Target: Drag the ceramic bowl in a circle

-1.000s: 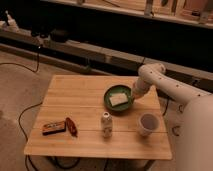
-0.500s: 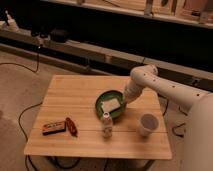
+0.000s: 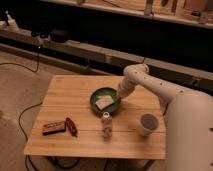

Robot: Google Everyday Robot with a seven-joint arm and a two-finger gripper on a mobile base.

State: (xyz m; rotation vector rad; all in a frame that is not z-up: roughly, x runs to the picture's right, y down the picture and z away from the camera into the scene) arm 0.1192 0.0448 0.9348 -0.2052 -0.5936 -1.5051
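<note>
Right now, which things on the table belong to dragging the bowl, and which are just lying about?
In the job: ceramic bowl, near the table's middle; gripper, at the bowl's right rim.

Lying about: small bottle, white cup, snack bar, red packet.

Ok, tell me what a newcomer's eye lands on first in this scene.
First the white robot arm reaching in from the right, its claw down at the right rim of the dark green ceramic bowl in the middle of the wooden table. Something pale lies inside the bowl. A small bottle stands just in front of it, a white cup to the right, and two small items sit near the front left corner.
</note>
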